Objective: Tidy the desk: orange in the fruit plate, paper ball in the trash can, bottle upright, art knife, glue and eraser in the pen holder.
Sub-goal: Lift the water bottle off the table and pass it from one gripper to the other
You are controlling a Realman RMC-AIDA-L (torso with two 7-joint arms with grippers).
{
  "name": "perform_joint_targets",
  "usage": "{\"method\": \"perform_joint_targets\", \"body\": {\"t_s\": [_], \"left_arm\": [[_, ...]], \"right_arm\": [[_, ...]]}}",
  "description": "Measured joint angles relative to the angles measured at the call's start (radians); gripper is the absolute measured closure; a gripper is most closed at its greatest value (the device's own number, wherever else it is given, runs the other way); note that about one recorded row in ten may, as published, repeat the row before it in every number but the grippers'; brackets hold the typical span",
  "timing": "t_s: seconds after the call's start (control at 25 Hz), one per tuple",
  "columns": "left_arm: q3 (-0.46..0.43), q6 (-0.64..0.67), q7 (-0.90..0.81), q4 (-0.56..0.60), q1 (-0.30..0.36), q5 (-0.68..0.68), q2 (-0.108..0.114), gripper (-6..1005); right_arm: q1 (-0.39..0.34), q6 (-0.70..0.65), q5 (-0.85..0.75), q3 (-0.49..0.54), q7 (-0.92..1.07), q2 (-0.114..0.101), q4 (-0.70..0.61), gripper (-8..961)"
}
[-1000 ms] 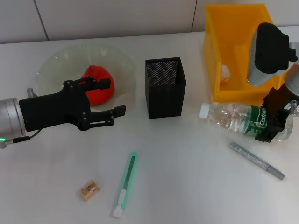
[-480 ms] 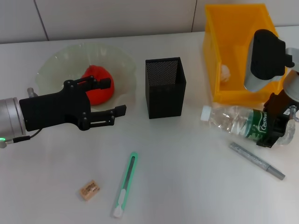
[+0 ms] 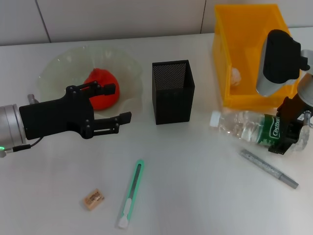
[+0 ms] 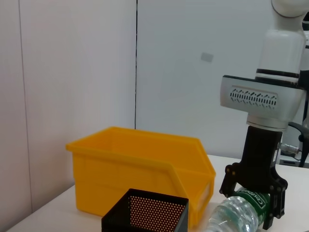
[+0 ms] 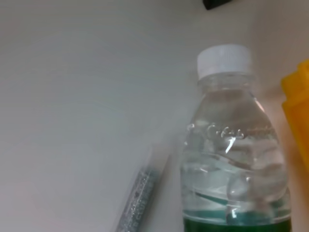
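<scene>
One right hand [image 3: 287, 131] clamped around the lying bottle [image 3: 244, 125].

You see the clear bottle [image 5: 235, 159] with its white cap [image 5: 224, 59] and green label, a silvery glue stick [image 5: 141, 195] just beside it on the bench [image 5: 72, 106], yellow bin edge [image 5: 297, 116] alongside.

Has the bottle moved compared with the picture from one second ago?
Yes. The bottle, held by the right gripper, has its cap end slightly lower in the head view, farther from the yellow bin than before.
</scene>
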Motion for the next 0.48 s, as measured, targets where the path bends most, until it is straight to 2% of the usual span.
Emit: {"method": "perform_joint_targets", "body": {"t_s": [0.16, 0.48], "left_arm": [[0.0, 0.0, 0.007, -0.001, 0.001, 0.0, 0.0, 201], [0.0, 0.001, 0.008, -0.001, 0.002, 0.0, 0.0, 202]], "right_arm": [[-0.017, -0.013, 0.0, -0.001, 0.001, 0.011, -0.035, 178], [-0.049, -0.023, 0.006, -0.001, 0.001, 0.015, -0.087, 182]]}}
